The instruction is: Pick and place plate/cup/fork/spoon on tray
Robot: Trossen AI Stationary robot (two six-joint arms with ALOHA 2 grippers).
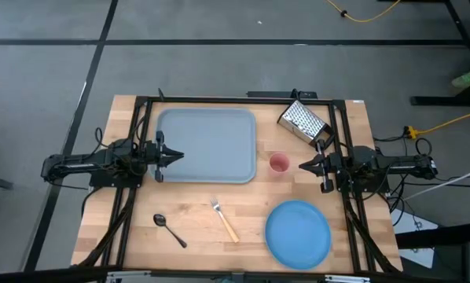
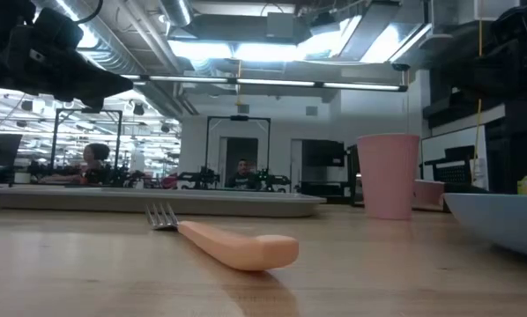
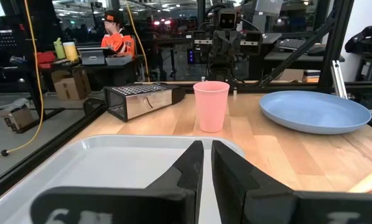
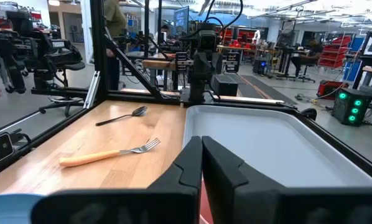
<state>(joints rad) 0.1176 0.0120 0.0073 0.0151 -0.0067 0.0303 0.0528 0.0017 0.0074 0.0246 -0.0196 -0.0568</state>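
**Both arms at rest beside an unloaded tray**

High view, clock directions taken from the table centre. The tray (image 1: 207,145) lies at 11 o'clock, its grey-blue floor bare. The cup (image 1: 279,163) stands upright on the wood just beside the tray's right rim, at about 2 o'clock, apart from the rim. A grater (image 1: 304,122) lies on its side at 1 o'clock, beyond the cup. The plate (image 1: 298,233) sits at 5 o'clock near the front edge of the table (image 1: 125,228). The fork (image 1: 224,218) lies at 6 o'clock, tines toward the tray and orange handle toward the front. The spoon (image 1: 169,229) lies at 7 o'clock, bowl to the left, well apart from the fork.

The left gripper (image 1: 177,156) hangs at 9 o'clock over the tray's left rim, its fingers pressed together and holding nothing; the left wrist view shows the fingers (image 3: 189,171) nearly touching above the tray. The right gripper (image 1: 303,166) hangs at 3 o'clock, near the cup, likewise closed on nothing; its fingers (image 4: 187,163) meet in the right wrist view.

In the low view the fork lies nearest the camera, with the cup upright behind it to the right.
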